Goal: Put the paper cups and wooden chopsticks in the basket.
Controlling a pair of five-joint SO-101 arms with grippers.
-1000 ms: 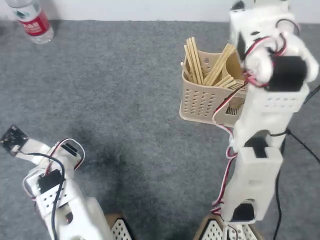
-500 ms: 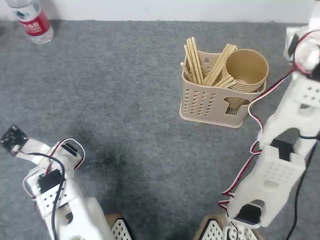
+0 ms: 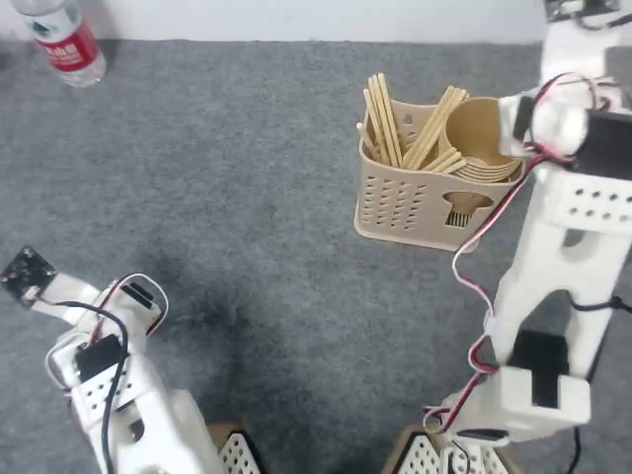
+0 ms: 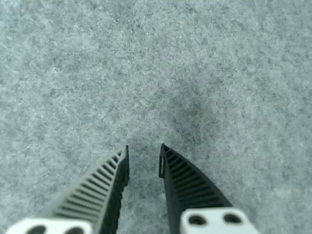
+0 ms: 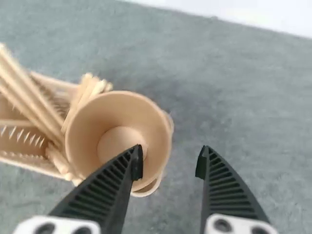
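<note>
Grey felt table (image 3: 247, 197): basket (image 3: 405, 212) stands on it far right, bottle (image 3: 64, 44) at far-left corner, well apart; arm bases (image 3: 237, 452) at near edge

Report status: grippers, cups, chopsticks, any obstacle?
Left gripper open, empty, above grey carpet. Right gripper open, empty, above stacked tan paper cups. Cups and wooden chopsticks inside beige slotted plastic basket. Red-labelled plastic bottle far off, no obstacle.

The basket (image 3: 405, 209) is sitting at two o'clock of the table (image 3: 247, 197) centre, chopsticks (image 3: 385, 118) leaning in its left half, paper cups (image 3: 482, 130) nesting in its right, under my right gripper (image 5: 169, 163). A bottle (image 3: 65, 41) is sitting at ten.
</note>
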